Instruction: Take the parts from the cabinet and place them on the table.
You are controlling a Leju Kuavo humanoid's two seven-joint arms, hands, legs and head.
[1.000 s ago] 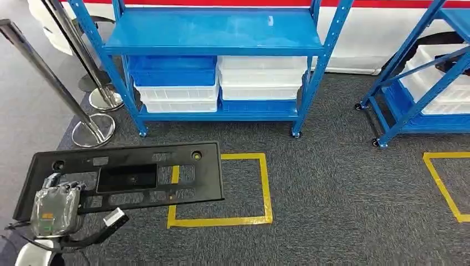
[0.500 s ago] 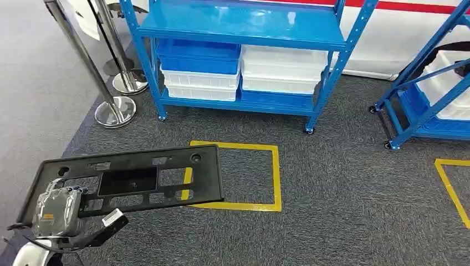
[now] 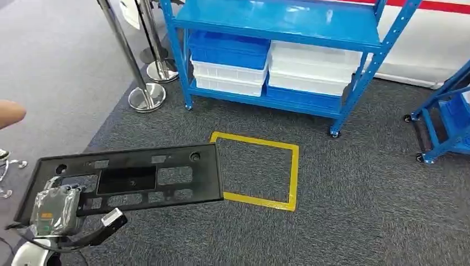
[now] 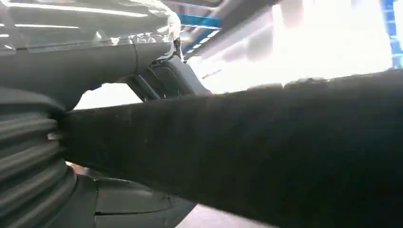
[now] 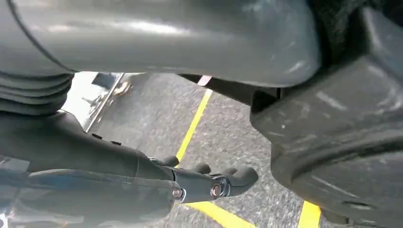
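A long flat black plastic panel with several rectangular cut-outs hangs level over the dark carpet at the lower left of the head view. My left hand grips its near left end from below. In the left wrist view the panel's dark edge runs across in front of the ribbed cover, with the thumb lying over it. My right hand hangs over the carpet in the right wrist view, its fingers apart from the thumb and holding nothing.
A blue shelf rack with blue and white bins stands ahead, and a second blue rack is at the right edge. A yellow tape square marks the carpet. Chrome stanchions stand at the left. Part of a person shows at the left edge.
The whole picture has shifted: the camera has turned left, so the rack and the yellow square now lie further right. The panel stays in my left hand.
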